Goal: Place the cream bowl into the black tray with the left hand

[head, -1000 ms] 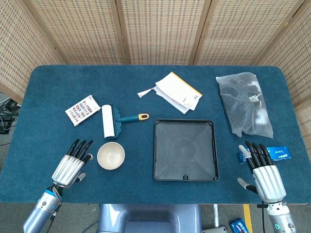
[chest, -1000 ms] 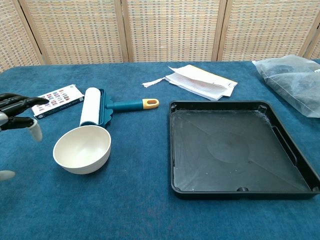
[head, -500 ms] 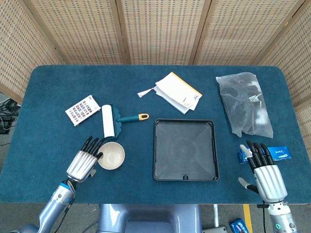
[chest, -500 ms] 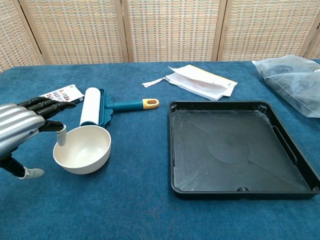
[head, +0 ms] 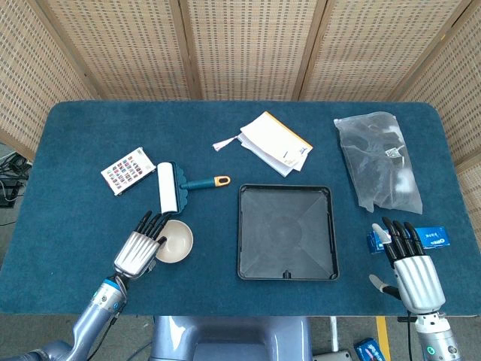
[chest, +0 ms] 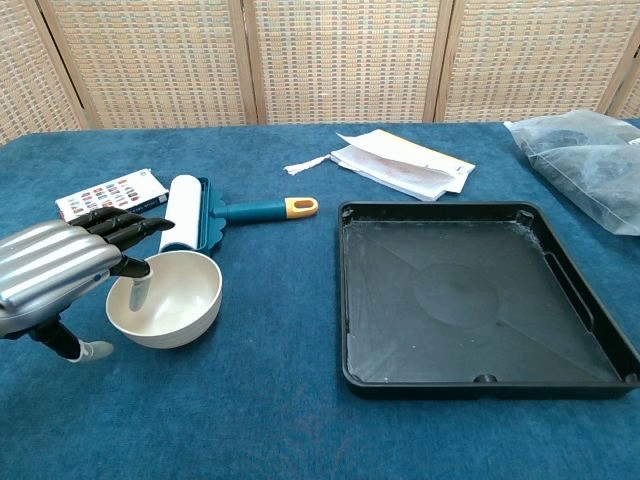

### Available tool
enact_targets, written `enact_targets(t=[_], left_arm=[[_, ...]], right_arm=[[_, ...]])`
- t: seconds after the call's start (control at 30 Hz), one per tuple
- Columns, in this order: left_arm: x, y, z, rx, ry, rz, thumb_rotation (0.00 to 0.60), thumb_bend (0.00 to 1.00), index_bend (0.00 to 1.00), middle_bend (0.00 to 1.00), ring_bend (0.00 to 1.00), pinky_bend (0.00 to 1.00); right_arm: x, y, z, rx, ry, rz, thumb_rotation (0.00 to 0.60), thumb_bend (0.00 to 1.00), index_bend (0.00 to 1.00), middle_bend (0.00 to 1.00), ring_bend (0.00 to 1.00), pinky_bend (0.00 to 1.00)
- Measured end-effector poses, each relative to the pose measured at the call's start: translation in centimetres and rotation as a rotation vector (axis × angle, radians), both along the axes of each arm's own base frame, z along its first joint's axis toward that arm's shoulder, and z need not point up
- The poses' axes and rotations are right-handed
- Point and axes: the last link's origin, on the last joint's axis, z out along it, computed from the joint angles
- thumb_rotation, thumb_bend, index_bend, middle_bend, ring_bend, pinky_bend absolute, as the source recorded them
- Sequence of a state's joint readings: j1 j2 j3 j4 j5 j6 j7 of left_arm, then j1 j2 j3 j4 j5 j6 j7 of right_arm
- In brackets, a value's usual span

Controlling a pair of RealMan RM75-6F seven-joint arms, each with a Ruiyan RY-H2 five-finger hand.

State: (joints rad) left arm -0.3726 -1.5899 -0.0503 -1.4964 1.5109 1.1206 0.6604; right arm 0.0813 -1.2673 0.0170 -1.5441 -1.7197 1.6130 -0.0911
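**Left robot hand at the bowl's rim**

The cream bowl point(chest: 165, 298), round and smooth, sits upright with its mouth up on the blue felt-like bench point(head: 75, 150), left of the square, glossy black tray point(chest: 480, 300). The left robot hand point(chest: 62, 268) reaches over its near-left rim with fingers spread, one fingertip inside. The right robot hand point(head: 409, 263) rests wide, holding nothing.

The bowl point(head: 173, 240) sits on the table point(head: 75, 173) left of the tray point(head: 286, 231), apart from it. The left hand point(head: 139, 250) overlaps the bowl's left rim. A lint roller point(head: 169, 189) lies just behind the bowl; papers point(head: 273, 143) lie behind the tray. The right hand point(head: 412, 272) rests right of the tray.
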Motion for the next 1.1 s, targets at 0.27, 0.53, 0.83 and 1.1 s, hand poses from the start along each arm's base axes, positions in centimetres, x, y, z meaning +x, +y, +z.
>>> enact_targets(t=[0.27, 0.53, 0.83, 1.1], left_arm=[[-0.2, 0.1, -0.5, 0.001, 0.002, -0.003, 0.6, 0.42, 0.59, 0.0, 0.0, 0.0], [-0.1, 0.1, -0.7, -0.001, -0.004, -0.004, 0.6, 0.45, 0.61, 0.0, 0.0, 0.0], [0.0, 0.2, -0.4, 0.011, -0.004, -0.022, 0.6, 0.45, 0.62, 0.0, 0.0, 0.0], [1.2, 1.1, 0.9, 0.041, 0.007, -0.072, 0.6, 0.45, 0.62, 0.0, 0.0, 0.0]], right_arm=[[0.0, 0.0, 0.1, -0.003, -0.002, 0.002, 0.6, 0.16, 0.01, 0.0, 0.0, 0.0], [0.0, 0.0, 0.1, -0.002, -0.002, 0.002, 0.6, 0.16, 0.01, 0.0, 0.0, 0.0], [0.0, 0.0, 0.1, -0.003, -0.004, 0.002, 0.6, 0.16, 0.01, 0.0, 0.0, 0.0], [-0.1, 0.0, 0.2, -0.004, -0.006, -0.004, 0.6, 0.16, 0.01, 0.0, 0.0, 0.0]])
